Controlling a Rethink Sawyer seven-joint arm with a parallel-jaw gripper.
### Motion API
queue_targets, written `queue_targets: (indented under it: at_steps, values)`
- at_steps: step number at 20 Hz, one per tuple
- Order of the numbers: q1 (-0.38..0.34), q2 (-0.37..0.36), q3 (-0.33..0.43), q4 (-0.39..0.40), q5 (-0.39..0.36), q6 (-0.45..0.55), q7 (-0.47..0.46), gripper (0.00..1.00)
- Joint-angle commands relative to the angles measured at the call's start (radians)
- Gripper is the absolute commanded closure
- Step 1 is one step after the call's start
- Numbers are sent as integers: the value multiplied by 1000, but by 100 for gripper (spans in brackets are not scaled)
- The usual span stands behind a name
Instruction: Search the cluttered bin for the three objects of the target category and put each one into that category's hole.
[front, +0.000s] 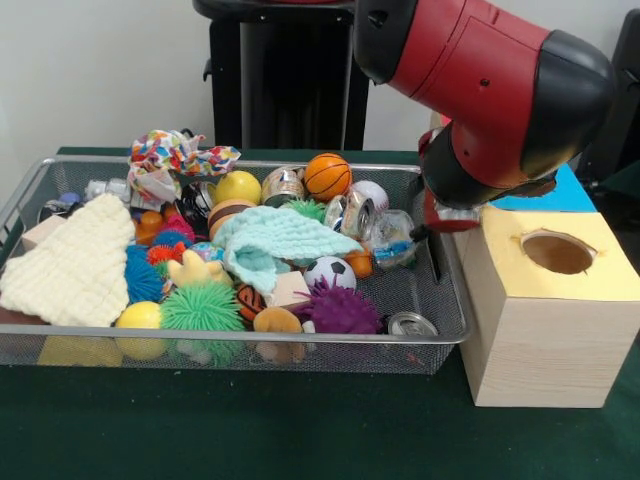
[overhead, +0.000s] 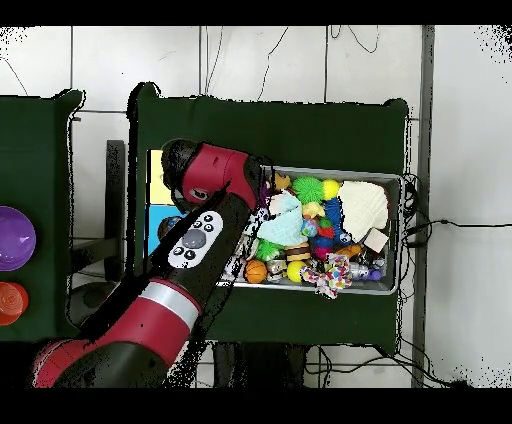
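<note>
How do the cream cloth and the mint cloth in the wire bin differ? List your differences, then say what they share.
The cream cloth lies spread fairly flat at one end of the bin; the mint cloth sits bunched up near the middle. The cream cloth looks larger than the mint cloth. Both are textured fabric draped over other toys.

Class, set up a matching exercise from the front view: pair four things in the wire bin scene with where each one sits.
Things:
1. small orange basketball
2. cream knitted cloth
3. spiky purple ball
4. wooden box with a round hole in its yellow top

Places:
A. draped over the bin's left end
B. outside the bin, at its right
C. by the bin's far wall
D. by the bin's near wall

Pairs: 1-C, 2-A, 3-D, 4-B
</note>
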Motion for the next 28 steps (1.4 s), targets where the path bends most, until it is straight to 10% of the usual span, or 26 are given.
queue_targets:
  at_steps: [1, 16, 28]
  values:
    - [-33, 19, 50, -7, -53, 34, 186, 0]
    - [-24, 22, 156, 129, 22, -549, 143, 0]
    - [-47, -45, 126, 65, 8, -303, 166, 0]
